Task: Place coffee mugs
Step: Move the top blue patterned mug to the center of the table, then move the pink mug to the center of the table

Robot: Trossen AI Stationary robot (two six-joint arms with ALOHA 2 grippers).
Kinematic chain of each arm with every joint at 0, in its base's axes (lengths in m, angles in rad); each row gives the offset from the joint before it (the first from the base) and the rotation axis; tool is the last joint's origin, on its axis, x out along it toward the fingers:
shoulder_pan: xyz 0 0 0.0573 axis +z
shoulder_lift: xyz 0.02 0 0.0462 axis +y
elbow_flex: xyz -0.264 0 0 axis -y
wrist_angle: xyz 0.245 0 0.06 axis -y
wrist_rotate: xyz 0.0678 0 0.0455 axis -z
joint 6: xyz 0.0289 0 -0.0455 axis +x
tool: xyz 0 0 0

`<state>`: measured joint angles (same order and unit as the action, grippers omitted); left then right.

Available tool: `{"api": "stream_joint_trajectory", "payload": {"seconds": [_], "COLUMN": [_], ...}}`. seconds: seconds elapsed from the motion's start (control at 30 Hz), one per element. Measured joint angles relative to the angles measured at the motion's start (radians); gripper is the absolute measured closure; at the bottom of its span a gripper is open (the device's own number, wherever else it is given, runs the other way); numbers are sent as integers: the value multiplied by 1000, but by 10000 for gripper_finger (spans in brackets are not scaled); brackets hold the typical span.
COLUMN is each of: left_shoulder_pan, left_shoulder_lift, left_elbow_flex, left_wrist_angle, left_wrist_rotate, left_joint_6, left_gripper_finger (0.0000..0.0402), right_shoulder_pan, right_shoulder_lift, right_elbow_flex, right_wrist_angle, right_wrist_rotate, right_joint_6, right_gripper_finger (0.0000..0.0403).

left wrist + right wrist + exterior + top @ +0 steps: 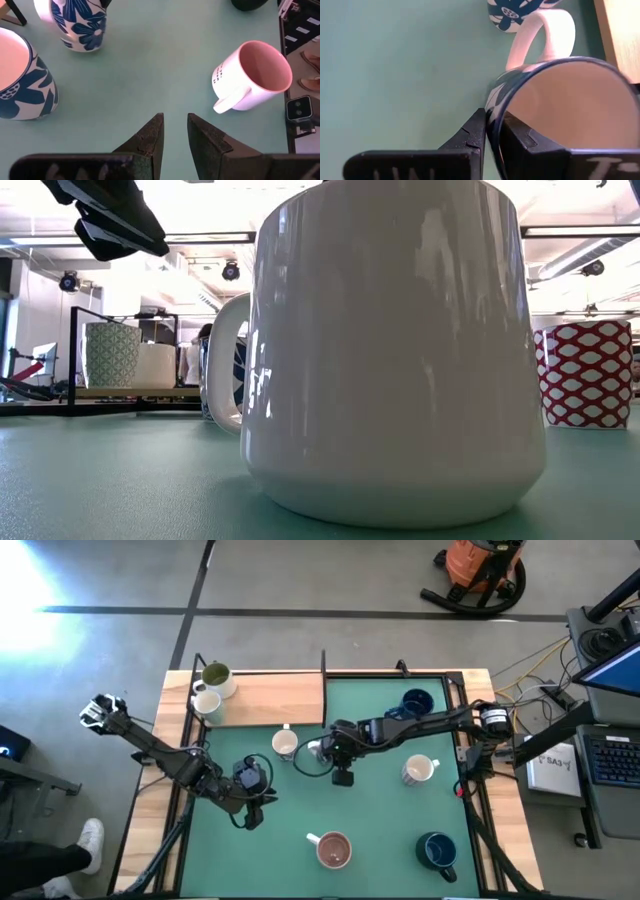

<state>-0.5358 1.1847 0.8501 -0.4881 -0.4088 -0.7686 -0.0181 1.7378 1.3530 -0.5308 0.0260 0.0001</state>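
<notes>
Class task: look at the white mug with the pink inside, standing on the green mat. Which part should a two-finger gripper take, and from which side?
Probably the rim. The pink-lined mug stands upright on its base, mouth open upward, handle out to the side. Come down from above toward the mouth, one finger inside the wall and one outside, away from the handle.

White mug point(395, 350) — rim cut off, hiding table.

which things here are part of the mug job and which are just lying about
Job: white ceramic mug with pink inside; blue-flowered white mug pinched at the rim by right hand; dark navy mugs; left hand, empty.

Lying about: orange shop vacuum; laptop.
</notes>
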Motion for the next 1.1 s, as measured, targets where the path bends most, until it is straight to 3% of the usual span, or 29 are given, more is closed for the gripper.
{"api": "stream_joint_trajectory", "payload": {"seconds": [0.5,0.83,1.1], "left_shoulder_pan": [0,0,0], "left_shoulder_lift": [0,0,0], "left_elbow_flex": [0,0,0], "left_wrist_angle": [0,0,0], "left_wrist_rotate": [0,0,0], "left_joint_6": [8,0,0], "left_gripper_finger": [333,333,333], "right_shoulder_pan": [0,5,73], "right_shoulder_lift": [0,-12,-25], "right_elbow_flex": [3,137,181], "right_wrist_angle": [56,-140,-317], "right_wrist_rotate": [0,4,-9], "right_joint_6": [-7,39,236], "right_gripper_finger": [358,359,358]}}
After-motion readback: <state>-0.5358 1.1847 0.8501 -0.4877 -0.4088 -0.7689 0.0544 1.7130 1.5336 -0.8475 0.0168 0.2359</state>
